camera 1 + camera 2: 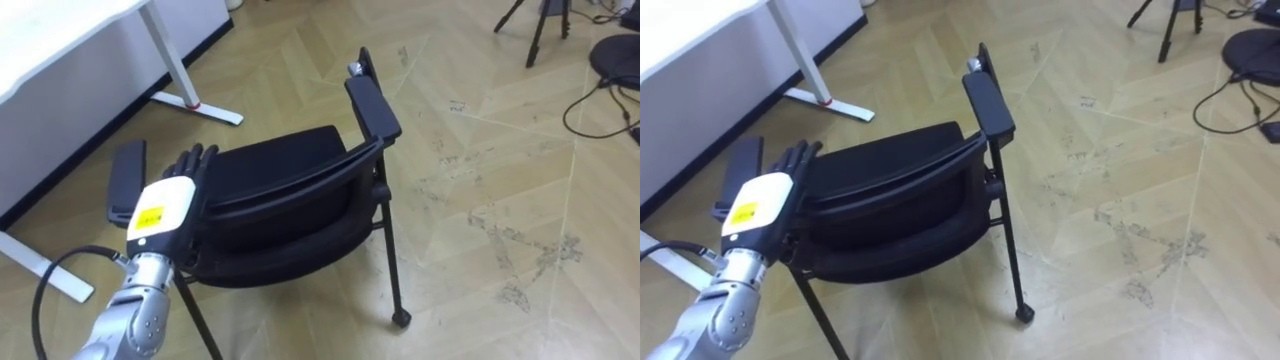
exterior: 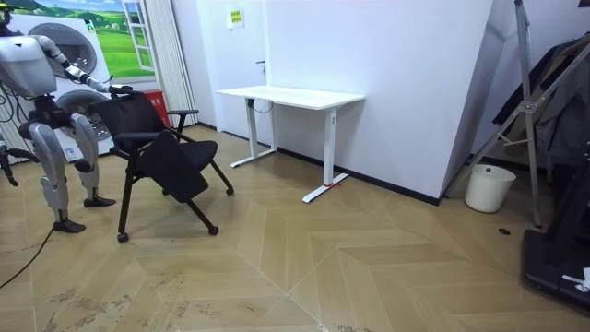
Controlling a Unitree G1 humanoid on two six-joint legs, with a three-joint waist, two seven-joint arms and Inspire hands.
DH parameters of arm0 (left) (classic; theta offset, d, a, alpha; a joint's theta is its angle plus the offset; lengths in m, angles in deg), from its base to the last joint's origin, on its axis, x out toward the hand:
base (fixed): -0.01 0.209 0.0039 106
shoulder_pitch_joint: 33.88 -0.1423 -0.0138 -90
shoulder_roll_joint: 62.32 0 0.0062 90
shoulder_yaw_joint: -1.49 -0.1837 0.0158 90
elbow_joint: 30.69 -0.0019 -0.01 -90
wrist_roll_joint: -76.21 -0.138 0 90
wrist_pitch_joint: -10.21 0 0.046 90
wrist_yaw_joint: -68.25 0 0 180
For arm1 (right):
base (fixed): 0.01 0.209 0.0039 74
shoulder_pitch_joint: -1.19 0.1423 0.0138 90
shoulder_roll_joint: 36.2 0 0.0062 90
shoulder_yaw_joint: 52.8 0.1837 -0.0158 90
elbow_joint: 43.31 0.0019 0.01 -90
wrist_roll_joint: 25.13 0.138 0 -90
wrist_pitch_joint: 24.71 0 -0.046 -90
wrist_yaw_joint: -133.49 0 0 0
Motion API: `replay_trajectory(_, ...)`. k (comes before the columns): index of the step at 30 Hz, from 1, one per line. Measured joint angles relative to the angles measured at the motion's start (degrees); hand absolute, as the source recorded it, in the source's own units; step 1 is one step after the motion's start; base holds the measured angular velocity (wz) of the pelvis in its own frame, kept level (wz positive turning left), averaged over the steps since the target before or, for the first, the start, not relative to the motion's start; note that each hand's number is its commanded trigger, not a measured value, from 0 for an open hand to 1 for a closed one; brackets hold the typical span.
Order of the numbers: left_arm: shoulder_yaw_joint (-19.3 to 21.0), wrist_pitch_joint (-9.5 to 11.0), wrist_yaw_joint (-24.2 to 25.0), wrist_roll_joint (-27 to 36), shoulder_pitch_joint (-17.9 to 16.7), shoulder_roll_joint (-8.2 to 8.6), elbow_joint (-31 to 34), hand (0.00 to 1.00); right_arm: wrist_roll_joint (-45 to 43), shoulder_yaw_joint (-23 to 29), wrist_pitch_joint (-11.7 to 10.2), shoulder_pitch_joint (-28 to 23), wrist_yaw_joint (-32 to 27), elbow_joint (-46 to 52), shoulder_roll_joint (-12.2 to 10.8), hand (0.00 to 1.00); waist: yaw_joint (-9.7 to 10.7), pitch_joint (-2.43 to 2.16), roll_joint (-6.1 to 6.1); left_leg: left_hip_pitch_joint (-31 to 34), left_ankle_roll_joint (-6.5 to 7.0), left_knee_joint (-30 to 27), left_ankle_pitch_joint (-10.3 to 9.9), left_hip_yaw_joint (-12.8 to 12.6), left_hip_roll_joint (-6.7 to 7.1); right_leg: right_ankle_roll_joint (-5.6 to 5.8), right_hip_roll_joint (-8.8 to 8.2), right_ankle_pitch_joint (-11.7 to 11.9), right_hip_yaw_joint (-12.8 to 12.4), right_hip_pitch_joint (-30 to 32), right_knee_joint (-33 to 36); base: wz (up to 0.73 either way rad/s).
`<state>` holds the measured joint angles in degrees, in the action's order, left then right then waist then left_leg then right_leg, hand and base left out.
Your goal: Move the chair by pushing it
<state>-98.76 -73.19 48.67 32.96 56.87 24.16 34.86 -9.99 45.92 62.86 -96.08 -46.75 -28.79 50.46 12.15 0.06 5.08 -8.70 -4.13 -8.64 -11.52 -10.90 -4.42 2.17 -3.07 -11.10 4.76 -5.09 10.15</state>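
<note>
Parquet floor (image 1: 480, 150), white surface (image 1: 60, 40) nearby | left hand (image 1: 160, 212) fingers (image 1: 192, 160) straight, flat on chair (image 1: 290, 170) back's end | risk: off-centre push may slew chair, hand slipping off

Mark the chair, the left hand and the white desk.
chair (image 1: 372, 100): left eye view, on its armrest pad.
left hand (image 1: 165, 205): left eye view, on its white back.
white desk (image 2: 290, 95): room view, on its tabletop.

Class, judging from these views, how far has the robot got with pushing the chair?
Done: the robot stands behind the black chair, left hand laid flat on its backrest. In hand: contact for the push. Left: seemingly the whole push; the chair stands well clear of the white desk.
</note>
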Motion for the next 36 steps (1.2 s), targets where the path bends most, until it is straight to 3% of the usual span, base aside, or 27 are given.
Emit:
replay_trajectory(18,0.01,-1.63,0.11,0.89,1.04,0.04,-0.26,1.0,0.3,-0.14,1.14,0.45,0.1,0.08,-0.01,0.0,-0.17,0.06,0.16,0.35,0.01,0.01,0.0,0.0,-0.02,-0.01,0.05,0.01,-0.58,0.48,0.48,0.0)
replay_trajectory(36,-0.03,-0.87,-2.35,-2.52,1.09,-0.12,-0.23,1.0,1.82,-0.73,0.52,1.14,0.46,0.51,-0.06,0.0,-0.29,0.05,-0.46,0.42,0.01,0.03,-0.01,0.01,-0.03,-0.04,0.09,0.02,-0.86,0.44,0.51,0.0)
